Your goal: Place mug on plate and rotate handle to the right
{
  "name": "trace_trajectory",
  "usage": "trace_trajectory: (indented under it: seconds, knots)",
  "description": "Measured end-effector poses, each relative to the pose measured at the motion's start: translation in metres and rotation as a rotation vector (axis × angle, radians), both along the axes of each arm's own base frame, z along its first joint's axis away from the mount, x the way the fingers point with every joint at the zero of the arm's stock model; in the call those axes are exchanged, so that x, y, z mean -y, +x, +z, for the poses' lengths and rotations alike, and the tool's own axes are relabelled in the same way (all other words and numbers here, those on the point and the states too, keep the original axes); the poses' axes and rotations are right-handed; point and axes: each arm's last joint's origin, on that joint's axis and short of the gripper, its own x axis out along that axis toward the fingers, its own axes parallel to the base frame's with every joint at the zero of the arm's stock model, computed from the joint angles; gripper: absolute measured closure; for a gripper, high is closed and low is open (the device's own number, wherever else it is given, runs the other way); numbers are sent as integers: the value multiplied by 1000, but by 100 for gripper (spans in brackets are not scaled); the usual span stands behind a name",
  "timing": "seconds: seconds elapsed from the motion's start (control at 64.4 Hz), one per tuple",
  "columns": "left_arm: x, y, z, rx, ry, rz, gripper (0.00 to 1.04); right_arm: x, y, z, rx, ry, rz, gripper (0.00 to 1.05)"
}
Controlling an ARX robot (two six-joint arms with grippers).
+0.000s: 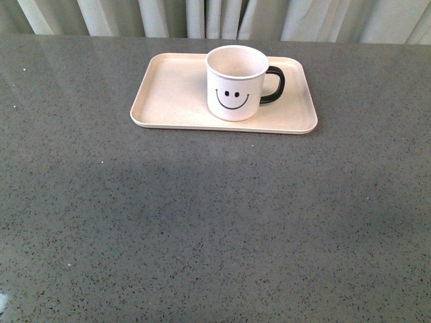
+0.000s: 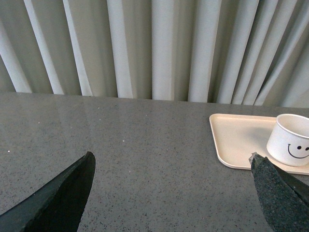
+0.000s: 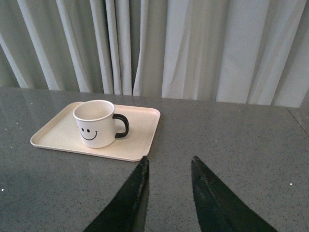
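Observation:
The cream mug with a black smiley face stands upright on the pale pink-beige plate, right of the plate's middle. Its black handle points to the right in the front view. Neither arm shows in the front view. My left gripper is open and empty above bare table, with the plate and mug off beside one fingertip. My right gripper is open with nothing between its fingers, a short way from the plate and the mug, whose handle faces it.
A grey speckled table stretches from the plate to the near edge. Pale curtains hang close behind the table's far edge.

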Motion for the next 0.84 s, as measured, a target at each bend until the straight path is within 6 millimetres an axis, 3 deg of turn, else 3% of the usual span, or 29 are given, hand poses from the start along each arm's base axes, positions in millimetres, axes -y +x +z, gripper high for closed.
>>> trace_trajectory:
  seconds: [0.249, 0.839]
  knots:
    - [0, 0, 0, 0, 0, 0, 9, 0, 0, 0, 0, 1, 0, 8]
    - [0, 0, 0, 0, 0, 0, 9, 0, 0, 0, 0, 1, 0, 9]
